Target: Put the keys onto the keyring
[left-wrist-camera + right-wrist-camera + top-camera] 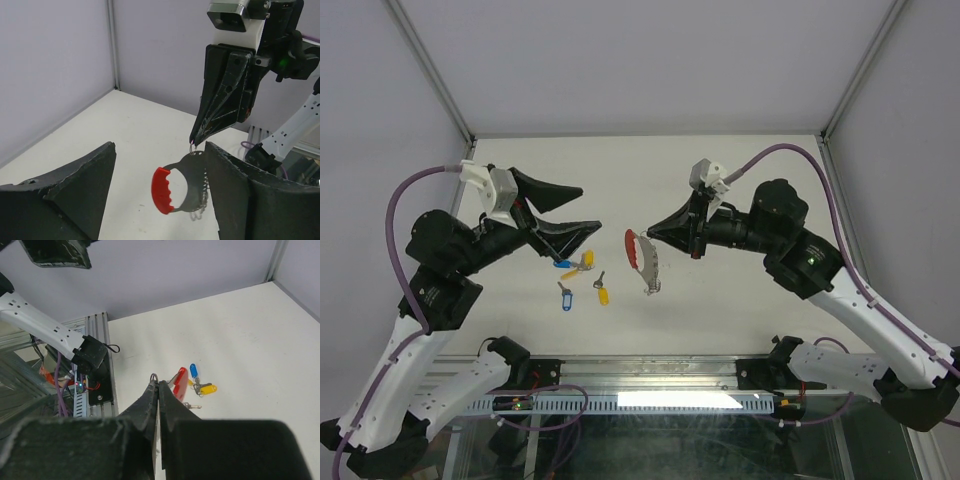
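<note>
From above, the right pincer (pixel 645 233) at centre frame is clamped on the keyring (pixel 634 250), which hangs over the white tabletop (pixel 740 180); the left pincer (pixel 588 208) stands wide apart at left, the keys (pixel 578 264) scattered just below it. The left wrist view shows the red crescent and chain dangling between its spread fingers (pixel 75 200). The right wrist view shows its tips pressed together on a wire loop.
</note>
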